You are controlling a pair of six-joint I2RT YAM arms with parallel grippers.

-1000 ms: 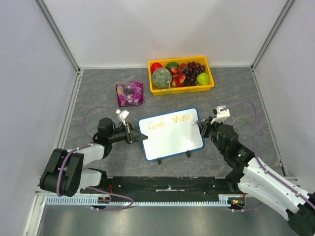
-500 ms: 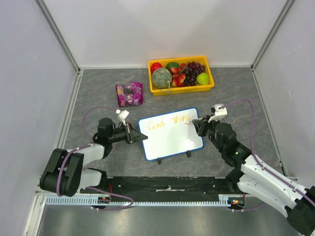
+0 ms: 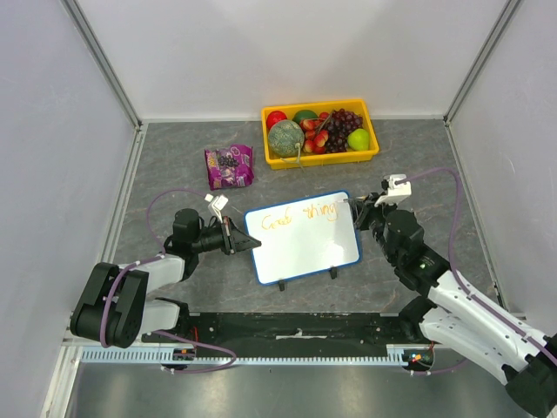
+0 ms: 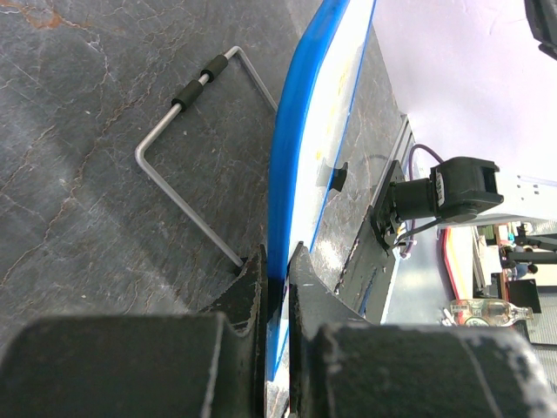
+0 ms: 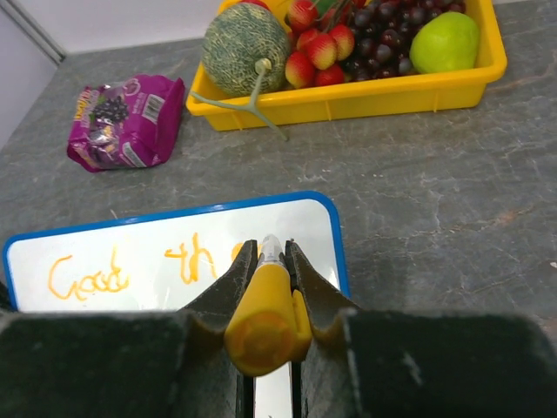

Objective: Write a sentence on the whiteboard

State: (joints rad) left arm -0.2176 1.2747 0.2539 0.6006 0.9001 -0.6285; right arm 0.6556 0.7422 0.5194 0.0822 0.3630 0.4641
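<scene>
the right gripper [image 5: 270,254] is pinched narrow around a stubby orange marker [image 5: 265,318]. its pale tip points at the far right part of the flat white whiteboard with a thin blue rim [image 3: 305,248]; whether it touches the surface cannot be told. a second ago this gripper sat at the board's right edge. it then leaned in left over the end of the second word, and it has now drawn back right and far, toward the board's far right corner.

the sentence in thin orange cursive [image 3: 280,219] runs along the far edge in a single line reading roughly "good thing". its last letters end close to the right rim, and the marker hides them in the right wrist view.

the left gripper [image 4: 277,274] has not moved. its fingers are closed on the blue rim at the board's left edge, steadying it on the grey stone-patterned table [image 3: 174,174].

that line looks out of room, so any further word would probably need a new line nearer the arms.

well beyond the board are a yellow plastic tray of fruit [image 3: 322,160] and a purple snack packet [image 3: 228,165].
</scene>
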